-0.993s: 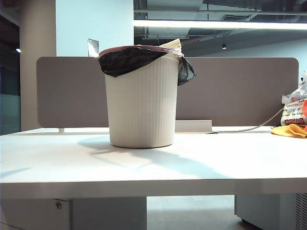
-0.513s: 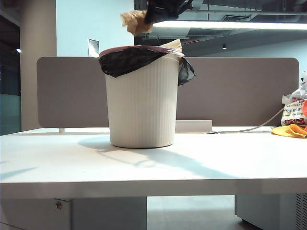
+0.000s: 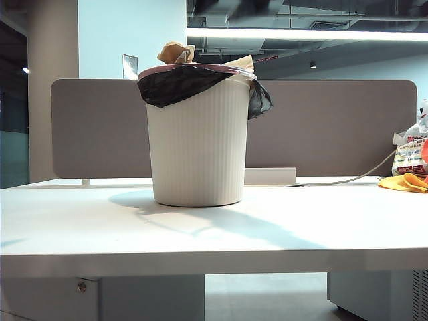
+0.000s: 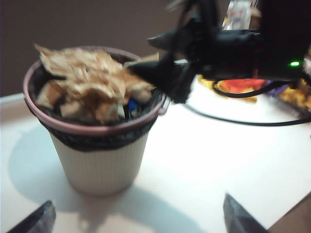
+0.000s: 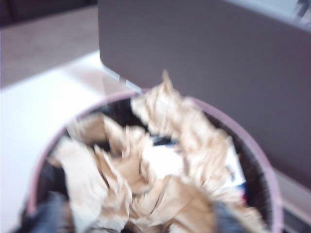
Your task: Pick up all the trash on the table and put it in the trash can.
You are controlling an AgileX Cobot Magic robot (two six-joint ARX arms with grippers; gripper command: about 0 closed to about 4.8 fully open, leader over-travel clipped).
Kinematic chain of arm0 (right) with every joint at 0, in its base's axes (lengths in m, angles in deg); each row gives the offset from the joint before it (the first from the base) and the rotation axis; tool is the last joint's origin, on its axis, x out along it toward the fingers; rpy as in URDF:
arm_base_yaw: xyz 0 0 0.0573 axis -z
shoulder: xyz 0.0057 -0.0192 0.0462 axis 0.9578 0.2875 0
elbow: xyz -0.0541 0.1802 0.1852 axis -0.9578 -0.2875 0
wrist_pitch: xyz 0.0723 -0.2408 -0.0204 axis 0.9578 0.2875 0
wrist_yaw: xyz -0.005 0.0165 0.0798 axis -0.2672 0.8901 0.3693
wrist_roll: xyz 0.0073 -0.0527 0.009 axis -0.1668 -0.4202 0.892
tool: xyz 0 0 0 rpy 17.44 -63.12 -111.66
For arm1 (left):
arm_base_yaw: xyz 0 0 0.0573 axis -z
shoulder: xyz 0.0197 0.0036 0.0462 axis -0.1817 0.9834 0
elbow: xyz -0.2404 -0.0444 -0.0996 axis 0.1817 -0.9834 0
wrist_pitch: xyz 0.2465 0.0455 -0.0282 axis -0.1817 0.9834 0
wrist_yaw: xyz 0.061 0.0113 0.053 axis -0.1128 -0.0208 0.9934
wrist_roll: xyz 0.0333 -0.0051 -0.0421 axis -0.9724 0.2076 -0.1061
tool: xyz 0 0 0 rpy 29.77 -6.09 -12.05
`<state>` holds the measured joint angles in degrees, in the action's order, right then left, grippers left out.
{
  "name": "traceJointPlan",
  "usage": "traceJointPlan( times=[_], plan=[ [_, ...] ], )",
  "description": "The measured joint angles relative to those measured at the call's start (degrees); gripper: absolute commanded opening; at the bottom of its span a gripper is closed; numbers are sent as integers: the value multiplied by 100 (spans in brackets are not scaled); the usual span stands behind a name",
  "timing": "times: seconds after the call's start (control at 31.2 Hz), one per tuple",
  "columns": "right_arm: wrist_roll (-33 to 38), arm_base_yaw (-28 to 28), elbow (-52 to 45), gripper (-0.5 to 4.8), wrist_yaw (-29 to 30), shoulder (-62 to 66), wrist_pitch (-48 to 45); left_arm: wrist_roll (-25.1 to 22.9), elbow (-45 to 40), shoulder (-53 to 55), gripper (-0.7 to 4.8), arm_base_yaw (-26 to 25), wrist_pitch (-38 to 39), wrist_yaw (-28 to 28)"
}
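The white ribbed trash can (image 3: pixel 198 140) with pink rim and black liner stands mid-table (image 3: pixel 200 234). Two wads of crumpled brown paper trash (image 3: pixel 175 52) poke above its rim, with no gripper on them in the exterior view. In the left wrist view more brown paper (image 4: pixel 90 82) fills the can (image 4: pixel 97 160), and my right gripper (image 4: pixel 163 73) hovers over the rim's edge. My left gripper (image 4: pixel 138 221) stands open before the can, holding nothing. The right wrist view looks straight down on the paper (image 5: pixel 160 145); my right gripper (image 5: pixel 138 218) is open, fingers wide apart.
A grey partition panel (image 3: pixel 334 127) runs behind the can. At the far right lie a yellow-orange cloth (image 3: pixel 404 182) and a printed white bag (image 3: pixel 409 150), with a cable (image 3: pixel 348 179) trailing toward them.
Moments ago my right gripper held a brown wad above the can. The jaws have opened, the wad now rests at the rim, and the gripper is still just visible at the top edge of the exterior view.
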<state>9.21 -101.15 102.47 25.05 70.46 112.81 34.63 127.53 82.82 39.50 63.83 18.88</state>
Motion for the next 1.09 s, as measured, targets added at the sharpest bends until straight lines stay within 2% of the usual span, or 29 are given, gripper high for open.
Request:
traceJointPlan(
  times=[0.03, 0.06, 0.1, 0.22, 0.42, 0.58, 0.77, 0.9, 0.99, 1.09],
  plan=[
    [39, 0, 2, 8, 2, -175, 46, -17, 0, -114, -17, 0, 0, 0],
    [52, 2, 7, -8, 7, -363, 122, -28, 0, -203, 13, 0, 2, 0],
    [61, 2, 15, -8, 9, -516, 208, -55, 2, -282, -10, 0, 4, 0],
    [52, 0, 42, -9, 22, -1095, 699, -190, 2, -667, -6, 0, 92, -7],
    [-225, 4, 11, -9, 4, -1976, 2105, -278, 0, -1364, -6, 0, 997, -15],
    [-251, 4, -308, -9, 0, -3034, 2581, -516, -94, -2033, -6, 0, 1386, -13],
    [-225, 4, -1663, -9, -15, -4765, 2562, -516, -734, -3073, -6, 0, 1390, 166],
    [-107, 2, -3014, -9, -17, -5991, 2487, -514, -1469, -3755, -6, 0, 1368, 345],
    [118, 4, -4054, -9, -76, -6850, 2426, -426, -2087, -4201, -6, 2, 922, 358],
    [367, 9, -5178, -9, -240, -7613, 1921, -173, -2846, -4360, -6, 2, 254, 297]
  ],
)
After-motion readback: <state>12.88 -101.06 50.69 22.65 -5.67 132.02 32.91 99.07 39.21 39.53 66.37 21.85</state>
